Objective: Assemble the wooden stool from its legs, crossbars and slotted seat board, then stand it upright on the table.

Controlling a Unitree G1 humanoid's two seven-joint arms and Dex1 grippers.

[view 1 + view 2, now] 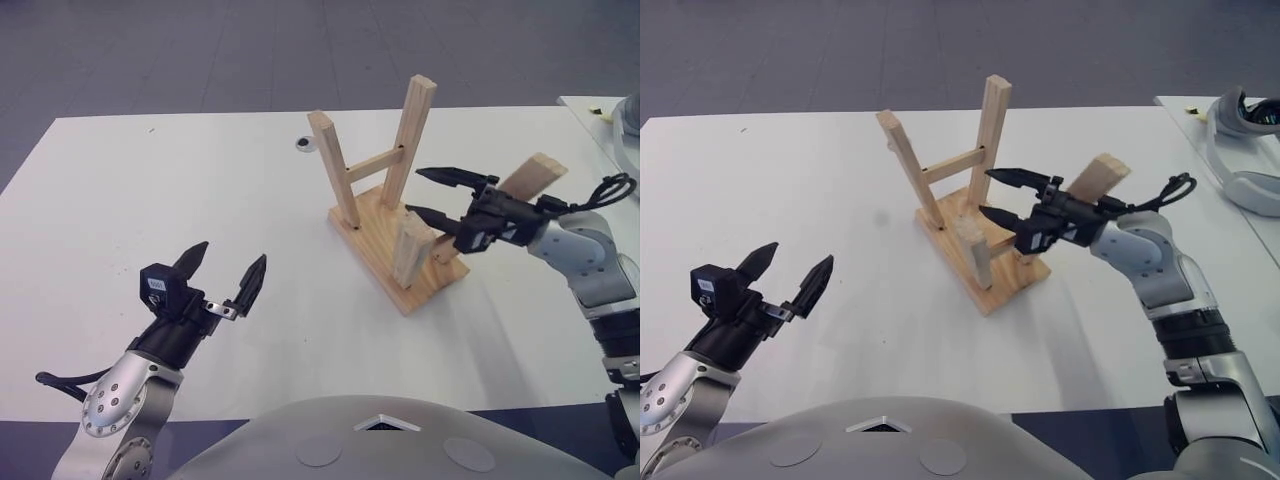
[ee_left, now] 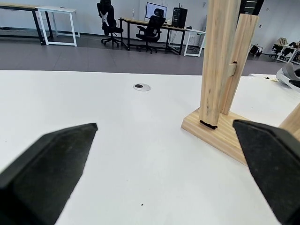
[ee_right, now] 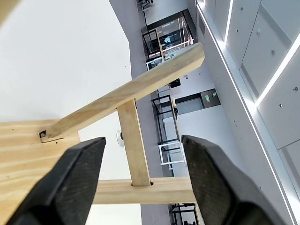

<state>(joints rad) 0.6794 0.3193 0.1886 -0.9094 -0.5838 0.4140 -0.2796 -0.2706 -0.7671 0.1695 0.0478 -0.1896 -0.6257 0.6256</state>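
White table carried the stool upside down, right of centre. Its seat board lay flat, and two legs joined by a crossbar rose from the far edge. A third leg stood at the near edge, and a fourth leg leaned out to my right, apparently seated.

Risk noted: in my judgement, a sideways push on the loose near legs could have tipped them out of their slots or slid the unrestrained board across the table.

My right gripper hovered just beside the near leg, spread partway and grasping nothing; I could not confirm contact. My left gripper hung over the near left of the table, well apart from the stool, also spread and unladen.
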